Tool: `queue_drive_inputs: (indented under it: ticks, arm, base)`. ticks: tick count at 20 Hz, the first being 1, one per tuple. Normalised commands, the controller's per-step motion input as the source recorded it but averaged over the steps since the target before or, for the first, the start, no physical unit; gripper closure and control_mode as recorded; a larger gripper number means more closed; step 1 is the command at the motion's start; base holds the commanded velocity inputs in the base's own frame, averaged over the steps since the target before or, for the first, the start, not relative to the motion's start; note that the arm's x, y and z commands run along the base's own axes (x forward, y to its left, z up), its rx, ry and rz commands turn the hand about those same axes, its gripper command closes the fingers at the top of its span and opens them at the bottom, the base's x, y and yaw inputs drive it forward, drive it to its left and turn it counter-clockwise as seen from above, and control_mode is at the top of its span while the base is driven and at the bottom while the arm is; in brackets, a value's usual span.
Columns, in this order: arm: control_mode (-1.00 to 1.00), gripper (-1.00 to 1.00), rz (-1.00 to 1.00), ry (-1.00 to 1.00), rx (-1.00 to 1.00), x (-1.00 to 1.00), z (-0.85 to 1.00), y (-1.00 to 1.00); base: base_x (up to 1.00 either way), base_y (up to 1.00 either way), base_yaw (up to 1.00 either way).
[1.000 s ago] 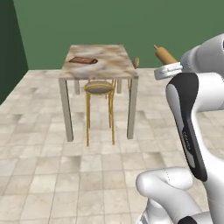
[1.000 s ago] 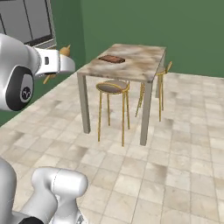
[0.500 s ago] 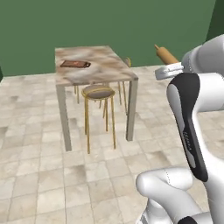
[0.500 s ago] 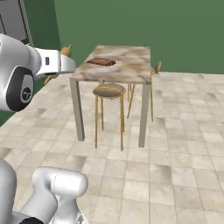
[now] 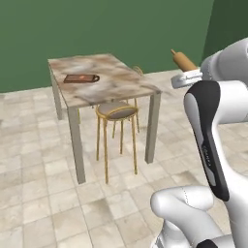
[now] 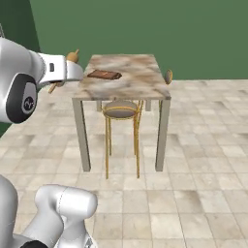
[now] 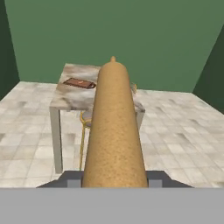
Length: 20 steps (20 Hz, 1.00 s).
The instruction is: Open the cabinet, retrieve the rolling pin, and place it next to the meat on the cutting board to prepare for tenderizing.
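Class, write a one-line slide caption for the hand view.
Rolling pin held in the hand, pointing toward the marble-topped table with the cutting board on it.

A glossy white arm (image 5: 227,111) is seen, built of rounded segments; a long black panel is set along one link, and a dark round joint cap carries a small white mark

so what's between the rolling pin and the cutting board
Open floor, a stool at the table's near end, then bare tabletop, seen in the hand view; the rolling pin points toward the board.
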Motion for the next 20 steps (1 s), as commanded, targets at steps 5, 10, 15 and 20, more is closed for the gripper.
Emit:
queue_drive_inputs:
  ticks: [5, 10, 15, 20]
  arm:
    - [1.0, 1.0, 0.0, 0.0, 0.0, 0.0, 0.0, 0.0]
    - [1.0, 1.0, 0.0, 0.0, 0.0, 0.0, 0.0, 0.0]
    - [1.0, 1.0, 0.0, 0.0, 0.0, 0.0, 0.0, 0.0]
    - [1.0, 1.0, 0.0, 0.0, 0.0, 0.0, 0.0, 0.0]
  base:
    - [0.58, 0.87, -0.3]
    - [0.41, 0.89, -0.31]
    - [0.01, 0.69, -0.37]
    - [0.0, 0.73, -0.41]
